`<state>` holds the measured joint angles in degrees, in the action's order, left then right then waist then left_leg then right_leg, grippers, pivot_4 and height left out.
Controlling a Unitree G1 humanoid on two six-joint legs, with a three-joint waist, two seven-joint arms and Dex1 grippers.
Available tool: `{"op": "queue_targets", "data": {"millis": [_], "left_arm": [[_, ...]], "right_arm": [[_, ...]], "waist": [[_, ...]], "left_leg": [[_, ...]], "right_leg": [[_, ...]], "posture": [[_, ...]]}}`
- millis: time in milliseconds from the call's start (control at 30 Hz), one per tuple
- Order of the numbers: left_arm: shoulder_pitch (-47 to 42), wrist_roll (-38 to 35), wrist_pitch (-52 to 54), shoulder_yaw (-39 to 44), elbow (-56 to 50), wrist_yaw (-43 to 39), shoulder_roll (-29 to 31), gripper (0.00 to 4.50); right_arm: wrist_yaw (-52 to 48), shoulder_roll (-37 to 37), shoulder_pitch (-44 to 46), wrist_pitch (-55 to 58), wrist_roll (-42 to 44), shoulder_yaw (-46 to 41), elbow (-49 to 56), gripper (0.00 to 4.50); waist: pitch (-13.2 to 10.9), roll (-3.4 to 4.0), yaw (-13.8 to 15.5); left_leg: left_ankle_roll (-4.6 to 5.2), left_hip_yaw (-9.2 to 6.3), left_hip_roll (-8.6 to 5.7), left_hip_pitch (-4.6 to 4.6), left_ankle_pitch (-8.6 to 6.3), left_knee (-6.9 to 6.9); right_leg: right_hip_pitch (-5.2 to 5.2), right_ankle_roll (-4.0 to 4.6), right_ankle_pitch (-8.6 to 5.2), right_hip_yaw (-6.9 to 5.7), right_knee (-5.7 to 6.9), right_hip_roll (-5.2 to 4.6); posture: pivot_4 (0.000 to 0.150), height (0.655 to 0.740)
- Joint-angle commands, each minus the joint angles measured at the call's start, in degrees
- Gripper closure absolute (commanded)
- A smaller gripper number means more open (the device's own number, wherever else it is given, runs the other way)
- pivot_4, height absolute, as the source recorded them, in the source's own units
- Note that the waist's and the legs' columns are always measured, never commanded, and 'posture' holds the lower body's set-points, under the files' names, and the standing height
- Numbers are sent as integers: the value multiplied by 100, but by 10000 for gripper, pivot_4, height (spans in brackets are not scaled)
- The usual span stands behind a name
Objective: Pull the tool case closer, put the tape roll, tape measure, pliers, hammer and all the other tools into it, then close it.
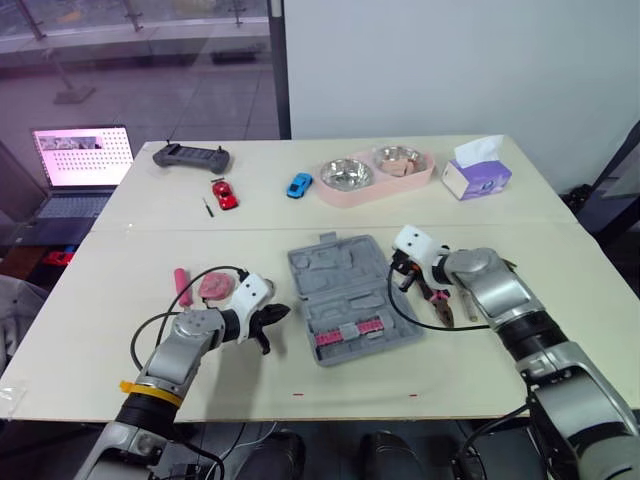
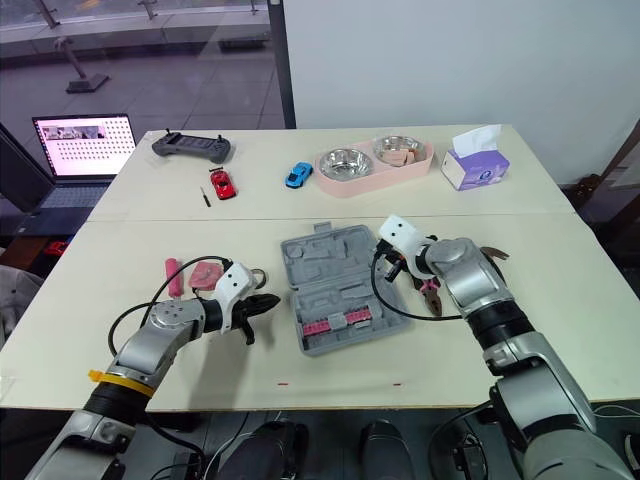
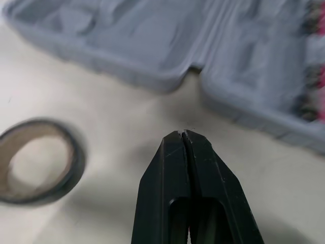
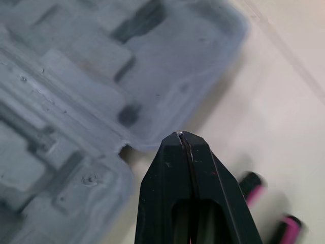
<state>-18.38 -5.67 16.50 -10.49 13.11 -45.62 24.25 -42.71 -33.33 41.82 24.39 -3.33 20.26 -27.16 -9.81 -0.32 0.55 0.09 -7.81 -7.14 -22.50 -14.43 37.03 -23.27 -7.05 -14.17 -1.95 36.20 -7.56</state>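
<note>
A grey moulded-plastic tool case lies open and flat in the middle of the cream counter, towards its front edge. It is turned at a slight angle. The half nearer the front edge holds a row of pink-and-grey bits; the recesses of the far half are bare.

The left gripper sits low over the counter just to the left of the case, its two black fingers pressed together with nothing between them, the tips aimed at the case's side wall. A dark tape roll with a brown core lies flat on the counter close beside this gripper. A round pink tape measure and a short pink cylindrical handle lie further towards the left edge.

The right gripper is at the right side of the case, level with the hinge notch, its black fingers also closed against each other and holding nothing. Pliers with pink-and-black handles lie on the counter just right of it, partly under the forearm.

Along the back of the counter are a black handheld controller, a red toy car, a blue toy car, a pink tray with two steel bowls, and a purple-and-white tissue box. An open laptop stands beyond the left edge.
</note>
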Motion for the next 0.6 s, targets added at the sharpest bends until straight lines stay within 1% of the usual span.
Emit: {"op": "queue_targets", "data": {"millis": [33, 200, 433, 600], "left_arm": [[-228, 220, -298, -149, 151, 93, -108, 44495], [-342, 426, -532, -330, 330, 78, -215, 44495], [-294, 422, -540, -337, 276, 55, -285, 44495], [-267, 419, -547, -348, 293, 50, -279, 44495]], "right_arm": [[-163, 164, 291, -266, -302, 142, -558, 45000], [-196, 250, 487, -467, -572, 168, -1099, 45000], [-366, 62, 420, -424, -626, 27, -883, 45000], [-342, -4, 356, -243, -482, -252, -528, 45000]], "waist": [[0, 0, -9], [2, 0, -14], [2, 1, 15], [2, 1, 15]], "left_leg": [[0, 0, -1, 0, 0, 2], [1, -1, 1, 4, 0, 4], [1, -1, -1, 4, 0, 4], [6, -2, -2, 3, -3, 4]], "right_leg": [[1, -2, 4, 1, -1, 0], [4, 1, 12, 1, 1, 3], [3, 0, 13, 3, 1, 1], [3, 0, 13, 3, 1, 1]], "posture": [[1500, 7400], [1500, 7400], [1500, 7400], [1500, 7400]]}}
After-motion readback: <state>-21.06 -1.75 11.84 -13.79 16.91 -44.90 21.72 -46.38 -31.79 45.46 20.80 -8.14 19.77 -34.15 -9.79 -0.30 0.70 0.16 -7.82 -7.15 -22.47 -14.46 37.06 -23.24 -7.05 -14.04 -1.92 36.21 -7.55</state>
